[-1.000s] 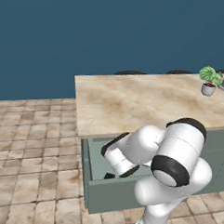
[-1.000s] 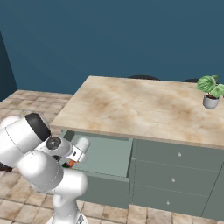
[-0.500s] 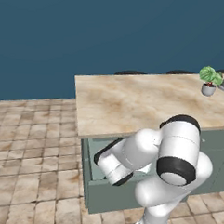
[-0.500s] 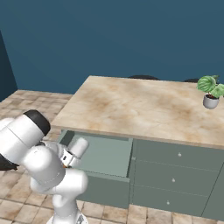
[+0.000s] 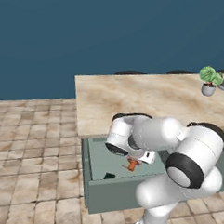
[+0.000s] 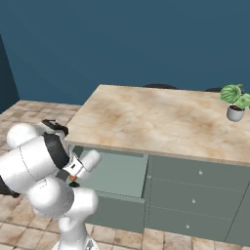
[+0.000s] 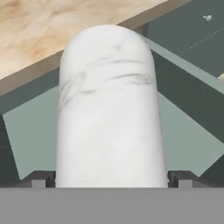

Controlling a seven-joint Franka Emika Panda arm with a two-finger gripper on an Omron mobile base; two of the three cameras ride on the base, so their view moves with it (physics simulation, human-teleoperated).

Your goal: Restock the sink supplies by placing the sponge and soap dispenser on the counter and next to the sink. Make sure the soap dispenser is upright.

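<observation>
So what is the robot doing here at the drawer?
The white arm is reaching down into the open drawer under the island top. Its gripper is closed, with the soap dispenser clamped between the two fingertips. The bottle is held off the drawer floor, and its orange pump top shows in the left base view. A small dark thing lies in the drawer.
</observation>
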